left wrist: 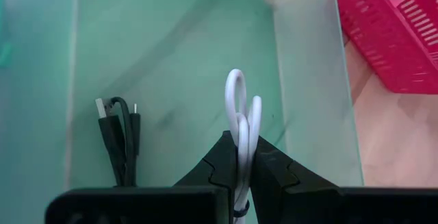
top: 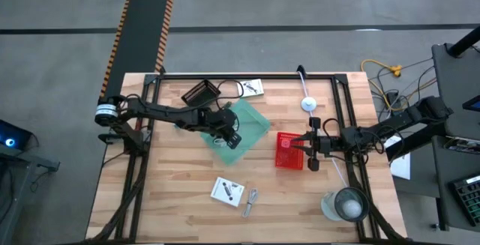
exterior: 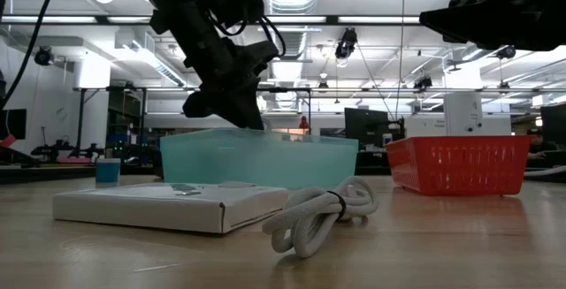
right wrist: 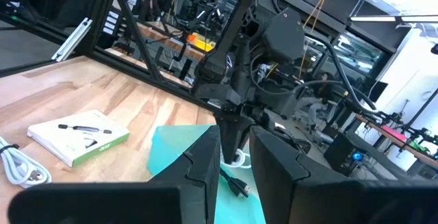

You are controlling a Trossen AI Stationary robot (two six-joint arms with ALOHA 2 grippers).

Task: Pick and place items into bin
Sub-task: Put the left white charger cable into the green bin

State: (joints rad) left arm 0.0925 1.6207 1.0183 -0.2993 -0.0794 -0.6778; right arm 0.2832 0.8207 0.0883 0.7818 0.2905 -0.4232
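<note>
- Left arm reached from the table's left edge toward the middle, left claw (top: 231,134) angled down over the teal bin (top: 251,118).
- Left claw (left wrist: 241,176) was clamped on a white looped cable (left wrist: 241,118); the loops stuck out past the fingertips, hanging above the bin floor.
- A black USB cable (left wrist: 120,138) already lay in the teal bin, beside the held white one but apart from it.
- Right arm came in from the right edge, right claw (top: 310,149) at the red basket's (top: 287,151) right side. Fingers (right wrist: 205,166) stood slightly apart with nothing between them.
- Red basket sat just right of the teal bin, near it; can't tell if they touch.
- On the table nearer the front: flat white box (top: 227,191), and a white coiled cable (top: 250,201) just beside it.
- Low view: same box (exterior: 168,205) and coil (exterior: 323,218) in the foreground, teal bin (exterior: 261,158) and red basket (exterior: 460,163) behind.
- Far edge of the table: dark basket (top: 200,92) and a white printed packet (top: 252,88).
- Front right corner: a clear round container (top: 345,204).
</note>
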